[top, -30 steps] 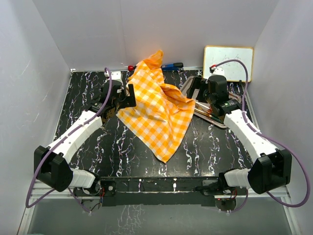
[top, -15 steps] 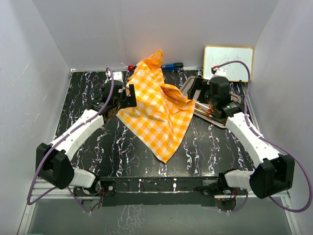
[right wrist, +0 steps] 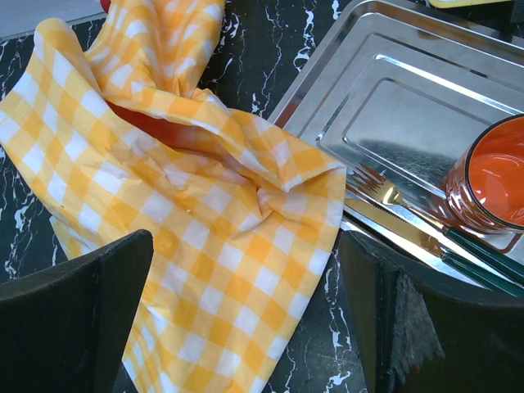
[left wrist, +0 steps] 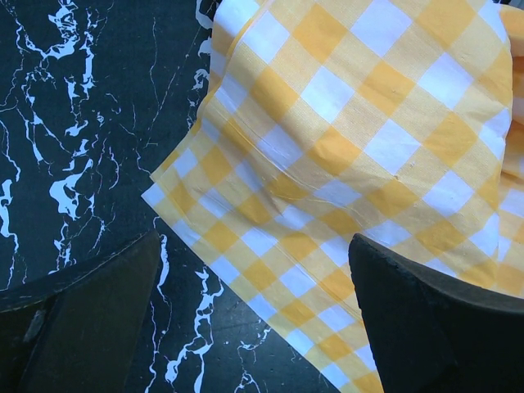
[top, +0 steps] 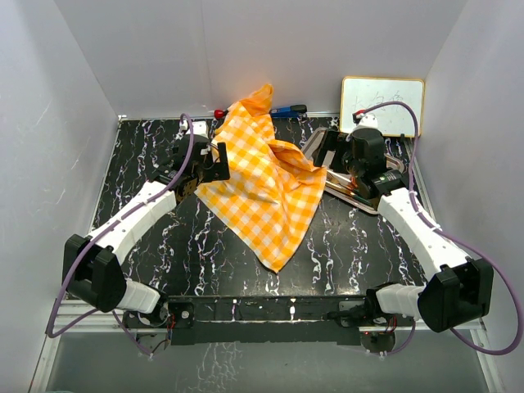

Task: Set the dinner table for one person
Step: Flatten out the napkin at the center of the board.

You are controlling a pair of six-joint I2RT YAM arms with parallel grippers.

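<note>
Top external view: the dinner table, a heavy, rigid black marbled slab, fills the scene and looks like a surface to lay things on, not to lift. A soft checked cloth lies rumpled mid-table, probably best pinched at a corner. The left gripper and right gripper gape wide, empty. A steel tray holds a fork, knife and orange cup.

Rumpled checked cloth and adjoining steel tray obstruct the dinner table.

The space is closed in by a plain pale grey back wall across the top of the frame, with matching side walls at left and right. A small white board with a pale yellow frame is propped at upper right. A dull grey floor is seen along the bottom edge.
</note>
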